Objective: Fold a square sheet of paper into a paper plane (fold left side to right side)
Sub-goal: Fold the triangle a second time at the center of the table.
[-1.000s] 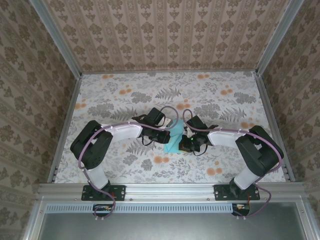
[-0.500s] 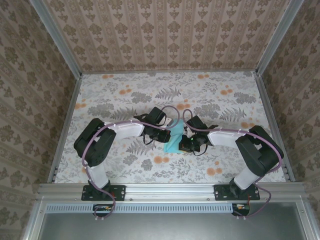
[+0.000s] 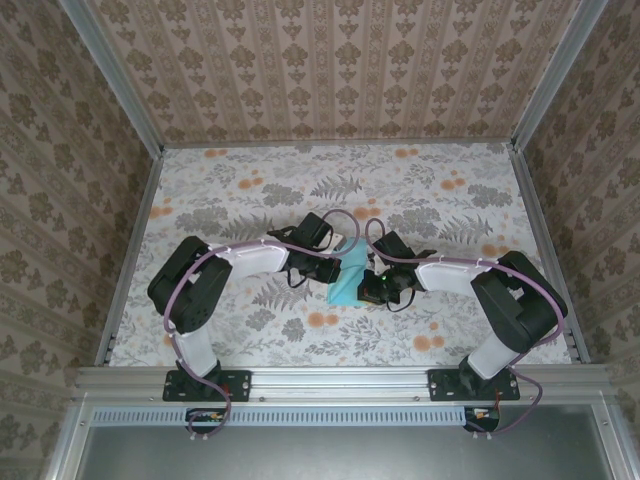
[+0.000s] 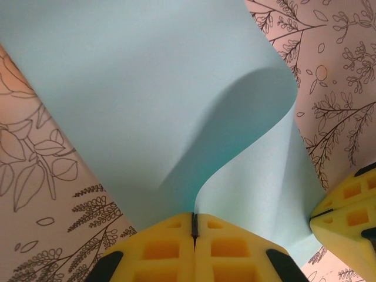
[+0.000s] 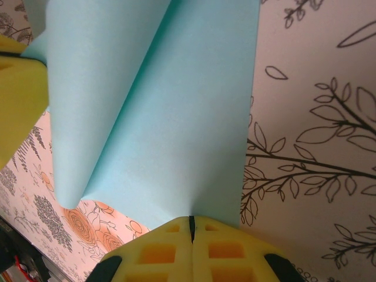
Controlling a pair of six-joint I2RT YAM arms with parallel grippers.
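Note:
The square sheet of paper (image 3: 347, 275) is light blue and hangs bent in the middle of the table, held between both grippers. In the left wrist view the paper (image 4: 129, 88) bulges up in an S-curve, and one edge runs into my left gripper (image 4: 193, 218), whose yellow pads are shut on it. In the right wrist view the paper (image 5: 164, 117) lies flat at my right gripper (image 5: 191, 222), also shut on its edge. From above, the left gripper (image 3: 334, 267) and right gripper (image 3: 368, 286) stand close together on either side of the sheet.
A floral tablecloth (image 3: 250, 190) covers the table. Aluminium rails (image 3: 130, 250) and patterned walls (image 3: 340, 70) close it in on three sides. The right gripper's yellow pad (image 4: 346, 208) sits close at the right in the left wrist view.
The left arm has shifted slightly to the right, bringing its held edge of the paper closer to the right gripper. The right arm has stayed put.

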